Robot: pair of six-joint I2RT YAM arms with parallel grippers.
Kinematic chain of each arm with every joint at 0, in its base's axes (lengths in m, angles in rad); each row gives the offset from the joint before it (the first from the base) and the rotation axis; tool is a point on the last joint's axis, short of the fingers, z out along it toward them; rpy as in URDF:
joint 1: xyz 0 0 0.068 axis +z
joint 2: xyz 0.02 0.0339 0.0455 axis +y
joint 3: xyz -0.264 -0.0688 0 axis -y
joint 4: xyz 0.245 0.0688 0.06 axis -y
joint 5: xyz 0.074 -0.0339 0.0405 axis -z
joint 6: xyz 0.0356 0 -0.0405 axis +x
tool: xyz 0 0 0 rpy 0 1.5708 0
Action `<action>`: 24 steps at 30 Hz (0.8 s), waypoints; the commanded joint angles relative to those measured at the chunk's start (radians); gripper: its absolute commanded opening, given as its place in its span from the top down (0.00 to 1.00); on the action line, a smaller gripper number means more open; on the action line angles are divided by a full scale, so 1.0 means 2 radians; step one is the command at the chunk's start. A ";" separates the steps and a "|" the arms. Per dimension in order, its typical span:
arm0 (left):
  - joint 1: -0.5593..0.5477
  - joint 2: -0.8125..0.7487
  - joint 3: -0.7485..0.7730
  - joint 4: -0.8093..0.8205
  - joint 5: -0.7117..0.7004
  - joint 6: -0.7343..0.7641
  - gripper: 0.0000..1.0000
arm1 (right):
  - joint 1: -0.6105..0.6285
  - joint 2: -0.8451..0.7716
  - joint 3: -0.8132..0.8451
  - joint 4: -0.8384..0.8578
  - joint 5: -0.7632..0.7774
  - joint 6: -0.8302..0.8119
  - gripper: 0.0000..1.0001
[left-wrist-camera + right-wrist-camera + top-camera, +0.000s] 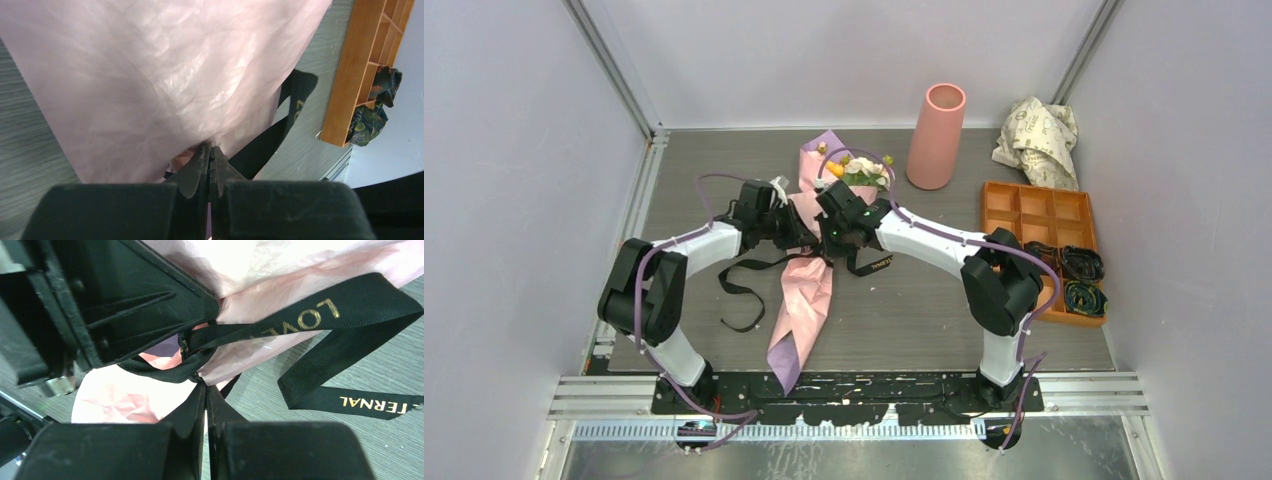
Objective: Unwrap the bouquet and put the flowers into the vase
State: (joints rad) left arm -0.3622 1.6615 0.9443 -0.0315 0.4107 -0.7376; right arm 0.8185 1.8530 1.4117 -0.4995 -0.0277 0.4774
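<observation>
Here bouquet (809,290) lies lengthwise, flowers (864,170) toward vase (936,130); left gripper (210,150) clamped on pink paper (150,75), right gripper (205,388) on ribbon knot (194,369) midway.

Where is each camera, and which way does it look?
Top: high behind the arms, looking down; table, left arm, right arm, bouquet and vase show.
Left wrist: on the left arm, looking past its shut left gripper at pink paper.
Right wrist: on the right arm, looking past its shut right gripper at the black ribbon; the left gripper shows.
Shared: both wrist views see the bouquet's paper.
</observation>
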 commanded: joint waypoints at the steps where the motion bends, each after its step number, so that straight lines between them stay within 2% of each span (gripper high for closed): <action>1: 0.002 0.003 -0.011 0.037 0.032 -0.003 0.98 | 0.003 -0.038 -0.003 0.021 0.012 0.003 0.88; 6: 0.002 -0.032 -0.034 0.017 0.016 0.007 0.99 | 0.003 -0.022 0.007 0.023 0.008 0.004 0.73; 8: 0.002 -0.048 -0.042 -0.001 0.010 0.011 0.99 | 0.003 -0.011 0.015 0.023 0.003 0.005 0.70; 13: 0.002 -0.065 -0.062 -0.003 0.004 0.014 0.99 | 0.003 0.011 0.028 0.018 -0.005 0.007 0.70; 24: 0.002 -0.040 -0.078 0.013 0.015 0.008 0.99 | 0.013 -0.006 -0.006 0.024 -0.042 0.024 0.66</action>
State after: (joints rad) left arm -0.3622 1.5696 0.8024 -0.0395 0.4202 -0.7254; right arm 0.8272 1.8778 1.4155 -0.4847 -0.0719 0.4999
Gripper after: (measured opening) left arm 0.012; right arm 0.338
